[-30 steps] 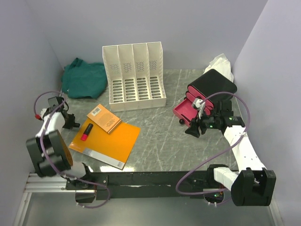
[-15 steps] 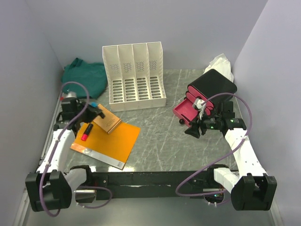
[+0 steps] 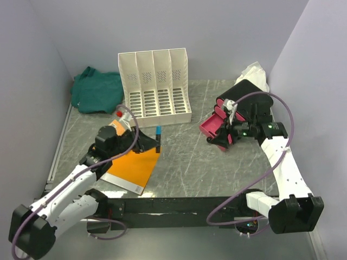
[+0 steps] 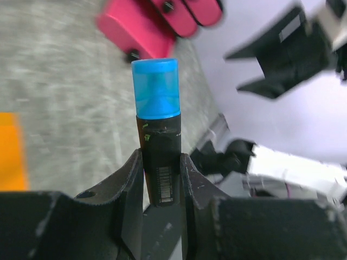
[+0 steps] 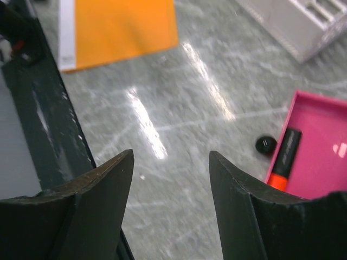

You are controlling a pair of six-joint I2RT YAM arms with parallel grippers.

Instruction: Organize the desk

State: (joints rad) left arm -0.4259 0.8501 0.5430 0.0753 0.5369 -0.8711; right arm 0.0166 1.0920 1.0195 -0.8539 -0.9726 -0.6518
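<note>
Above folder [image 3: 130, 162], left pincer [image 4: 161, 165] arrived, gripping marker [image 4: 158, 108]

**Desk seen from above, twelve o'clock at the far wall**

On the desk [image 3: 184, 157] the file rack [image 3: 156, 89] stands at twelve o'clock near the back wall, with the cloth [image 3: 97, 89] heaped to its left in the ten o'clock corner. The drawer box [image 3: 246, 103] sits at two o'clock, with a crumpled wrapper [image 3: 255, 73] behind it. One drawer [image 3: 212, 127] is pulled out toward eight o'clock, with a pen [image 5: 284, 157] lying inside it and a knob [image 5: 265, 144] on its front. The right gripper [image 3: 222, 142] hangs just beside that front end. The folder [image 3: 133, 168] lies flat at eight o'clock, and a book [image 3: 113, 128] at its far corner is partly under the left arm. The left gripper [image 3: 152, 142] is over the folder's far right edge, with a marker [image 3: 158, 135] clamped between its fingers.
</note>
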